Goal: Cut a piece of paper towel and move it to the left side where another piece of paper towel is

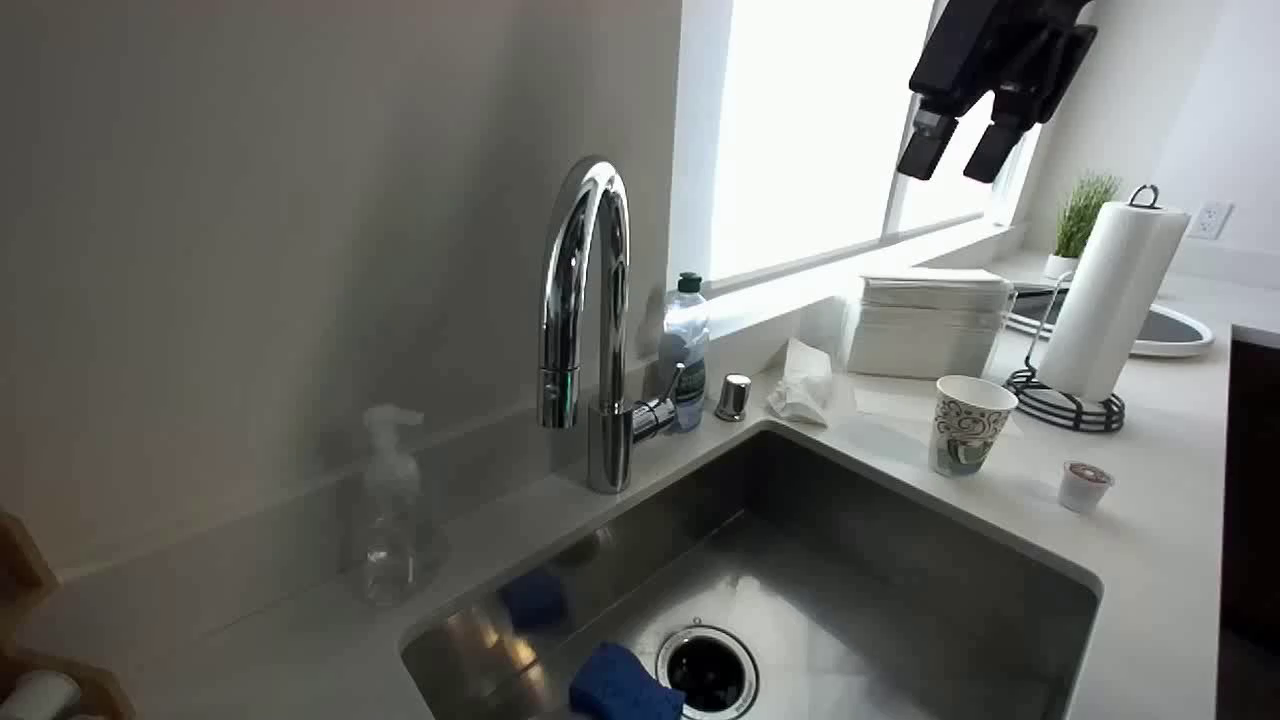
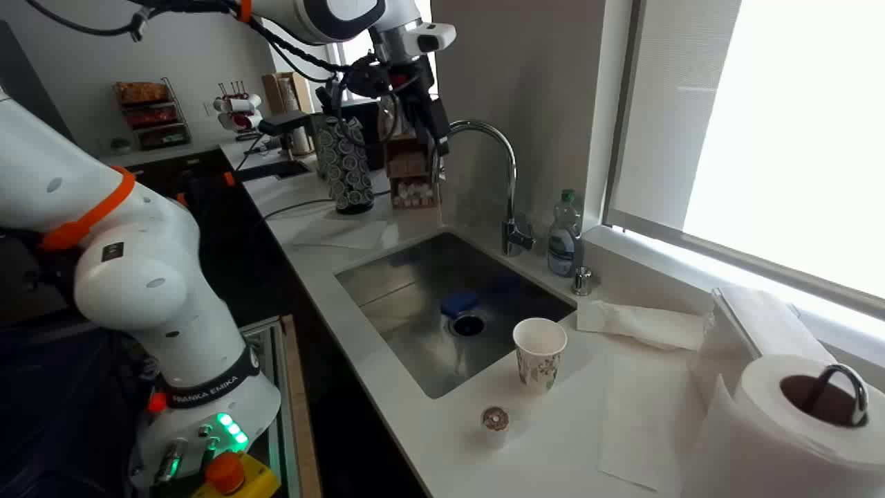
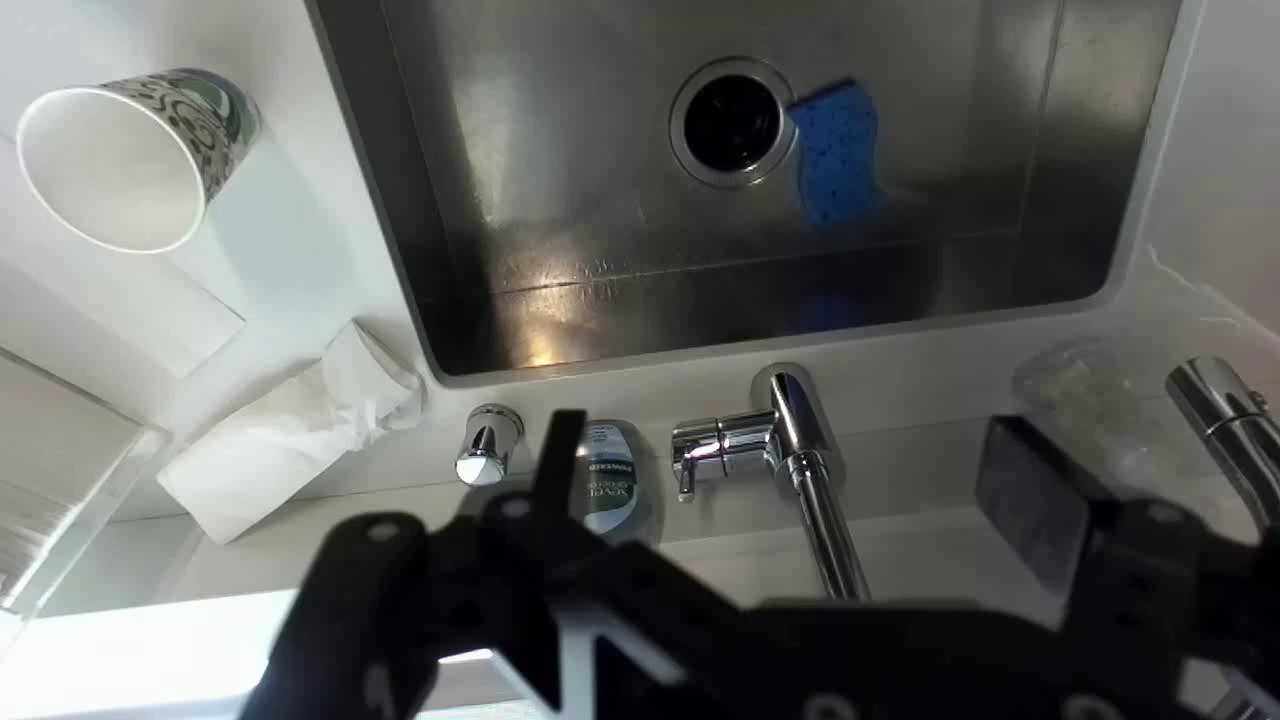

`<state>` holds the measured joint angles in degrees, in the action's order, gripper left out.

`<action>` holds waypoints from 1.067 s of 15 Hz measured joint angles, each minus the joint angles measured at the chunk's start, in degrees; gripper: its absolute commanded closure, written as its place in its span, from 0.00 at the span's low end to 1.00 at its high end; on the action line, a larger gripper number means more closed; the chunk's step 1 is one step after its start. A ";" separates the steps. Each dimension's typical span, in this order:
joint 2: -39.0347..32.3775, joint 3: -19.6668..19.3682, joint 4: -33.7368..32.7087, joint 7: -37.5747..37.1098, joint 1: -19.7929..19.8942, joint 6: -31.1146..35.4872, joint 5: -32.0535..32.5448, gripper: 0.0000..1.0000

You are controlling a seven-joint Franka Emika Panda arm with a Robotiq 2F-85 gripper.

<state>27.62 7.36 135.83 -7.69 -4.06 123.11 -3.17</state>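
Observation:
The white paper towel roll stands on a black wire stand; it also shows in an exterior view, where a loose edge sticks out. One flat white sheet of paper towel lies on the counter before the white box; it also shows in the wrist view. Another flat pale sheet lies on the counter beyond the sink. My gripper is open and empty, high up, well apart from the roll. It also shows above the sink edge in an exterior view and in the wrist view.
The chrome faucet rises close to the gripper. A soap bottle, a crumpled napkin, a paper cup and a coffee pod stand around the sink. A clear dispenser is beside the faucet.

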 measured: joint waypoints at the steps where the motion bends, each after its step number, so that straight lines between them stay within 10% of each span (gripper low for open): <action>1: 0.00 0.00 0.00 0.00 0.00 0.00 0.00 0.00; 10: 0.01 0.02 -0.01 -0.28 0.17 0.12 0.49 0.00; 16: 2.36 -3.47 0.91 -7.88 9.59 0.75 8.75 0.00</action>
<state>29.98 3.90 136.75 -15.57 5.54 123.85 5.58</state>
